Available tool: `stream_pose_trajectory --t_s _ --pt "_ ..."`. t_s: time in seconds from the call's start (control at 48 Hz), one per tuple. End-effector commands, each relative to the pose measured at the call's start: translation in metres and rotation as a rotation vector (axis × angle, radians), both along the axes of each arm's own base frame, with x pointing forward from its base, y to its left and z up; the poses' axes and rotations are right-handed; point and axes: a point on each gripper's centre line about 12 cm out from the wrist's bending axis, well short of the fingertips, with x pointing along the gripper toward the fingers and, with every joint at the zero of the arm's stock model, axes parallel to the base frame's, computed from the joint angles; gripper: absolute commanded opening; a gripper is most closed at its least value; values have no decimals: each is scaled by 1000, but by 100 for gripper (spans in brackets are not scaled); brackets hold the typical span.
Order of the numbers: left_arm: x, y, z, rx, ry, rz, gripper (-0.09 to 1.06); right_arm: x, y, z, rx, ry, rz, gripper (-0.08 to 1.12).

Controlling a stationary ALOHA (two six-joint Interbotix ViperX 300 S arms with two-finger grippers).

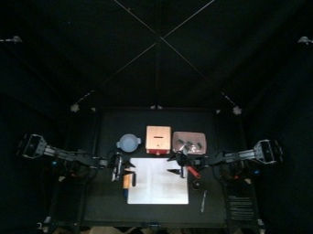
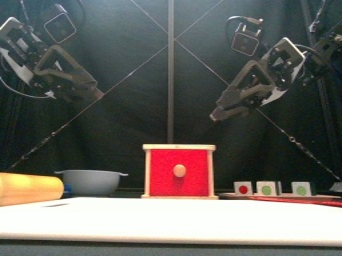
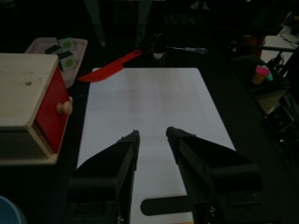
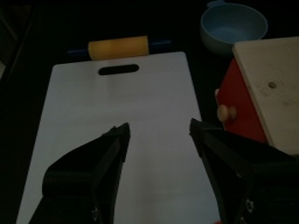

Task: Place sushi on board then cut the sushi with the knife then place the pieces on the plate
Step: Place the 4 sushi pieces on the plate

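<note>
Sushi: absent from white cutting board (image 1: 159, 183), lower centre | step one pending | left claw (image 3: 152, 136), right claw (image 4: 159, 128): spread, empty | next: locate, grasp sushi

The left arm (image 1: 73, 157) is reaching in from the left and hanging its left gripper (image 3: 152, 133) high above the left edge of the white cutting board (image 1: 159, 185). Its jaws are standing a little apart, gripping nothing and pointing down across the board. The right arm (image 1: 239, 155) is coming in from the right, sloping down toward the board's back right corner. The right gripper (image 4: 158, 128) is hovering well above the board, jaws spread wider and empty.
</note>
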Motion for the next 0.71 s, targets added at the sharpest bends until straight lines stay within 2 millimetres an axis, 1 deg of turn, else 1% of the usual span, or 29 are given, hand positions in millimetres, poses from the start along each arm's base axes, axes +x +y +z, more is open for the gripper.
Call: stream_pose_trajectory --t_s 0.021,0.708 --pt "2 0 5 -2 -17 0 74 5 0 12 2 -43 -1 90" --pt "2 1 4 0 -14 3 74 8 1 5 37 -16 -23 90"
